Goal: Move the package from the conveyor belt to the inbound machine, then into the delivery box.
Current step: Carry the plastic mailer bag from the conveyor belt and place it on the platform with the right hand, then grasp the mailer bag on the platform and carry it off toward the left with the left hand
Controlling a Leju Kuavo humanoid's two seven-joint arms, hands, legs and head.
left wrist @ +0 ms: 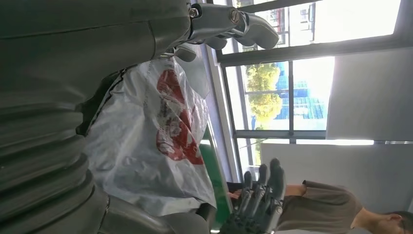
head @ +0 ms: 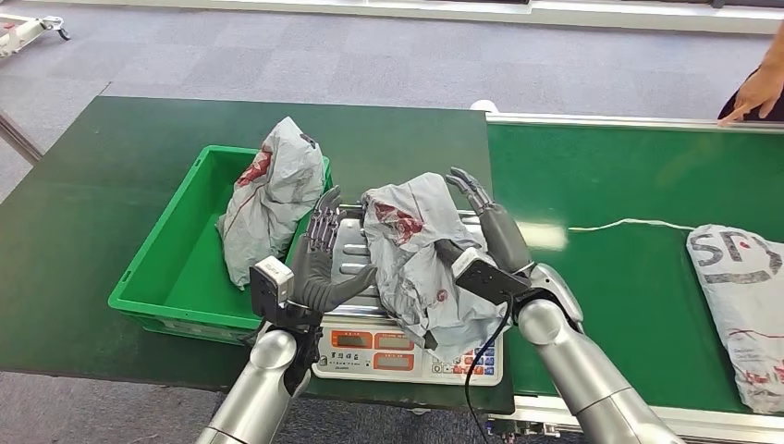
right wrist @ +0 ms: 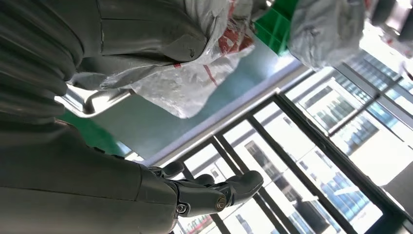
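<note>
Head view: the package (head: 416,264) lies on the scale (head: 407,356), centre frame, long axis running up and down the frame. Left hand (head: 324,259) flanks its left side, right hand (head: 485,227) its right, both spread wide, holding nothing. The box (head: 162,277) sits left.

Left wrist view: package (left wrist: 156,141) fills the centre, right hand (left wrist: 258,204) lower right beyond it.

Right wrist view: package (right wrist: 195,73) at top, against the thumb (right wrist: 146,34).

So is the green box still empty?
No, a grey package already leans inside the green box.
</note>
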